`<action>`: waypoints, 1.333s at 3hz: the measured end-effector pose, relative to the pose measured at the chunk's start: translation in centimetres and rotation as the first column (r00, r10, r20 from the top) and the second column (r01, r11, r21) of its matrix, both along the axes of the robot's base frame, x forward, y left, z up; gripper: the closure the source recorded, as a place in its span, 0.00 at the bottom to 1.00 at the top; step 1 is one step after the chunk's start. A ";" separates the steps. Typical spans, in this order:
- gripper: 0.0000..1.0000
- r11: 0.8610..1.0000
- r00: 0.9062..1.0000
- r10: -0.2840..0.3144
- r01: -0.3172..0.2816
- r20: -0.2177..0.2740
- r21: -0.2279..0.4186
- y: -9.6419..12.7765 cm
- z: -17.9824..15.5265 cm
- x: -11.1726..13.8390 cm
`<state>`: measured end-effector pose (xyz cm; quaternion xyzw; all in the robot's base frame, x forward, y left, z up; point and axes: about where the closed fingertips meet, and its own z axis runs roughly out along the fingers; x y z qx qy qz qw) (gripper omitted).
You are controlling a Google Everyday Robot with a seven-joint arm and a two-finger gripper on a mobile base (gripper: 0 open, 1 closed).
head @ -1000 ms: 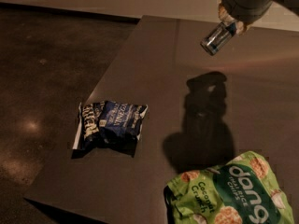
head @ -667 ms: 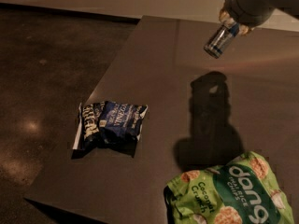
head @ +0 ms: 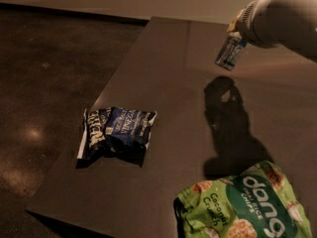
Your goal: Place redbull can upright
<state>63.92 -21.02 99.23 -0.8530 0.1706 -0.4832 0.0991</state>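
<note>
far left of the frame is dark speckled floor (head: 44,73). the desk (head: 168,63) begins beside it – a dark brown top that runs from the upper middle down to the lower edge and off the right side.

on the desk's left part, close to its left edge, lies a blue snack bag (head: 119,132), flat and crumpled, with white lettering turned sideways.

right of the middle a dark shadow (head: 229,128) falls on the desk top, stretching from below the can down towards the lower right.

above that shadow, in the upper right, the redbull can (head: 230,51) hangs in the air, clear of the desk. it is tilted, its lower end pointing down and to the left, its blue and silver body showing.

my tool (head: 237,29) is at the can's upper end and has hold of it there, closed on it – most of the tool is hidden by my pale arm (head: 282,14), which comes in from the upper right corner.

in the lower right corner a green chips bag (head: 247,207) lies on the desk, partly cut off by the frame, well apart from the can.
</note>
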 end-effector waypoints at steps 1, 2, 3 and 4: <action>1.00 0.994 0.991 0.107 -0.107 0.081 0.003 1.0 0.2 0.1; 1.00 0.980 0.972 0.189 -0.197 0.140 0.039 2.7 0.3 0.0; 1.00 0.950 0.947 0.269 -0.291 0.176 0.117 4.9 -0.1 -0.3; 1.00 0.922 0.923 0.338 -0.364 0.184 0.135 5.4 -0.3 -0.8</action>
